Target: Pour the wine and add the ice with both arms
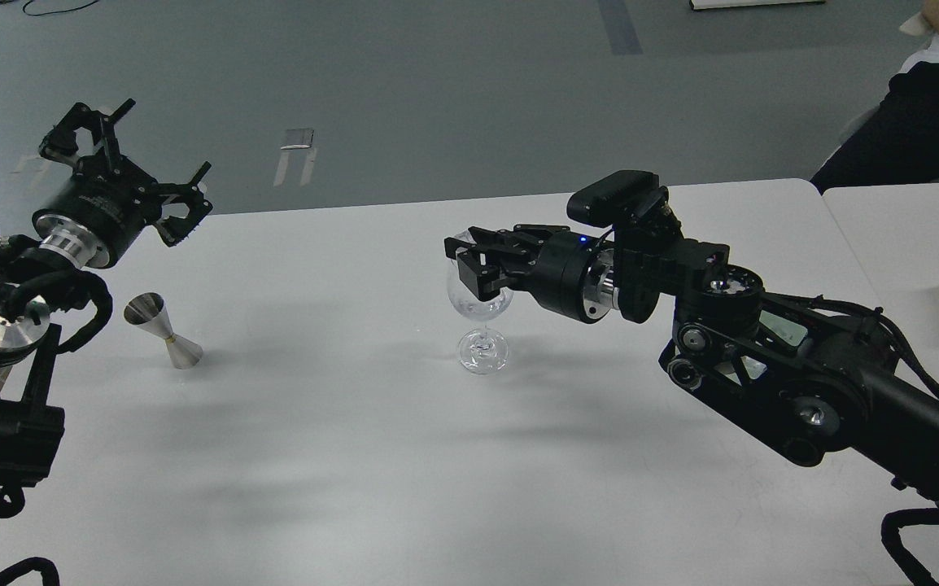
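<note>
Right now the R gripper [476, 264] sits at the glass [479, 313] rim, mid-table [339, 456], a little toward the far edge. Its fingers are close together over the bowl's mouth; whether they pinch the rim or a cube I can't tell, too dark against clear glass. No ice is plainly visible; something pale in the bowl could be cubes or glare. No bottle in view.

L gripper [148, 163] is up off the far-left part of the table, jaws spread wide, empty, touching nothing. Jigger [163, 331] stands tilted below it, nr the left edge, well apart from the glass.

Step, as I read it: dropping ice into the glass w/ the R arm. To do it well: keep the fingers centred over the mouth, low, release gently so the cube doesn't bounce out; don't nudge the rim sideways, since the stem is thin and the glass would tip easily. L arm stays clear.
</note>
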Motion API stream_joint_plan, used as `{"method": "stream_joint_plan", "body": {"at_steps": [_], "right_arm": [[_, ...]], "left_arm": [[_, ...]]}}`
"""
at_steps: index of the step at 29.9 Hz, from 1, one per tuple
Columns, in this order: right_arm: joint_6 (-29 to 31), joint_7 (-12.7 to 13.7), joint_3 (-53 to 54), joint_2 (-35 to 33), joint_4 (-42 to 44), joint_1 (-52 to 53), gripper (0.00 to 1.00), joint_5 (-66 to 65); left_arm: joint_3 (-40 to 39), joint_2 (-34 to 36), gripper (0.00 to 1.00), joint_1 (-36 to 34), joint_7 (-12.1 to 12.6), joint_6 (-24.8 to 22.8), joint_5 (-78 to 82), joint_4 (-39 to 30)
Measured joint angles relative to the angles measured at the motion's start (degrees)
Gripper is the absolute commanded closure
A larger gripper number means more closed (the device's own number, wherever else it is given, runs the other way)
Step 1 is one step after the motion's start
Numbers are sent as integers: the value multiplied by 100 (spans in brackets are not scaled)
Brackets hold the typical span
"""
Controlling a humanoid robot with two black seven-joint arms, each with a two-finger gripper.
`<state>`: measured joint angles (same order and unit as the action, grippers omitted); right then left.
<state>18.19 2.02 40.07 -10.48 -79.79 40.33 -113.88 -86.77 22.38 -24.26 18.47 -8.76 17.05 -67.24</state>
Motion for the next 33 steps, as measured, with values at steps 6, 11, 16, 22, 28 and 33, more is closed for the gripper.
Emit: {"method": "stream_joint_plan", "body": {"at_steps": [6,11,16,22,28,33], "right_arm": [[-9,0,21,-6,-96,9,60,13],[-9,0,42,-31,-224,10,54,15],[-68,0,318,-13,-261,-3,8,33],[-439,0,1199,350,-194,-62,0,88],[-538,-4,2125,568,-155,-81,0,859],[-856,-46,2788,684,-68,-82,0,2551]], "left_arm": [[-24,28,2,0,15,4,0,0],[-24,29,2,0,17,6,0,0],[-24,29,2,0,24,6,0,-1],[-24,66,2,-4,25,6,0,-9],[-12,73,2,-9,25,-8,0,-9],[-6,73,2,-10,25,-11,0,-9]]}}
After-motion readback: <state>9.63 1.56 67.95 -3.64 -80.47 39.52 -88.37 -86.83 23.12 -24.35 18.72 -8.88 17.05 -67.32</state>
